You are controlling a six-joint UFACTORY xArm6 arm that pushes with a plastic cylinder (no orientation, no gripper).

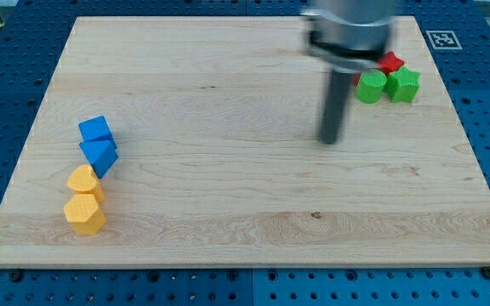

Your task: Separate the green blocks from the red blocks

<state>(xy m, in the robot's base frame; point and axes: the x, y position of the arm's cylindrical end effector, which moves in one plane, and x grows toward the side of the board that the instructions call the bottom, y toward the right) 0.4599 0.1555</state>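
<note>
Two green blocks sit at the view's upper right: a round green block point(369, 87) and a green star-like block point(403, 85) beside it on the right. A red star block point(390, 61) shows just above them; another red block is hidden behind the arm. My tip point(328, 140) is blurred with motion, on the board left of and below the round green block, a little apart from it.
At the view's left a blue cube point(96, 130), a blue triangular block point(99, 155) and two orange blocks point(84, 181) point(84, 213) lie in a line. A marker tag point(441, 38) sits at the board's top right corner.
</note>
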